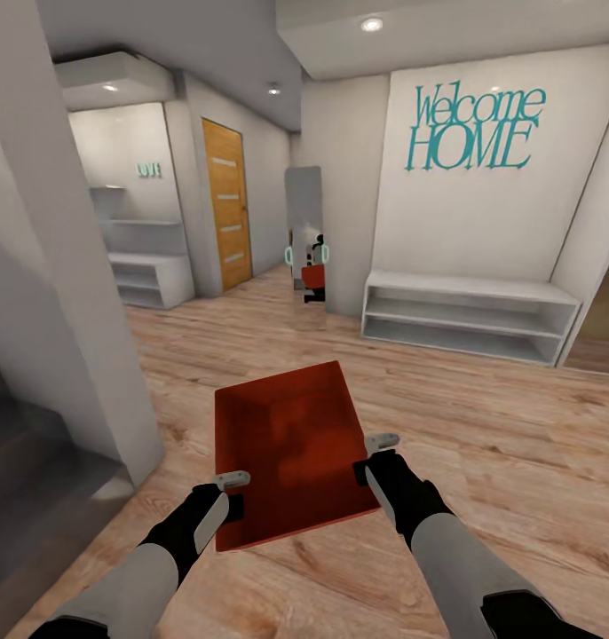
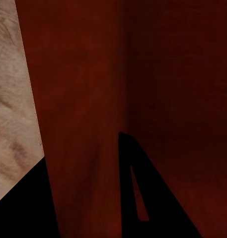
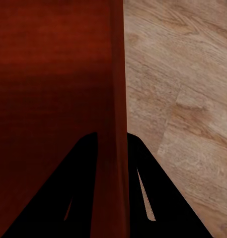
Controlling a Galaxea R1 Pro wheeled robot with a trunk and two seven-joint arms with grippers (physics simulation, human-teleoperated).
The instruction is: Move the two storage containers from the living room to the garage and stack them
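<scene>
I carry one orange-red storage container (image 1: 287, 444) in front of me, above the light wood plank floor. My left gripper (image 1: 232, 493) is shut on its left wall, near the corner closest to me. My right gripper (image 1: 374, 457) is shut on its right wall. In the left wrist view the container's wall (image 2: 78, 99) runs between two dark fingers (image 2: 143, 198). In the right wrist view the thin wall (image 3: 115, 99) is pinched between both fingers (image 3: 143, 198). The container looks empty.
A white pillar (image 1: 65, 293) stands close on my left. Ahead are a white low shelf (image 1: 469, 315) under "Welcome HOME" lettering, a tall mirror (image 1: 306, 235), a wooden door (image 1: 226, 204) and another white shelf unit (image 1: 154, 275). Open wood floor (image 1: 482, 426) stretches ahead.
</scene>
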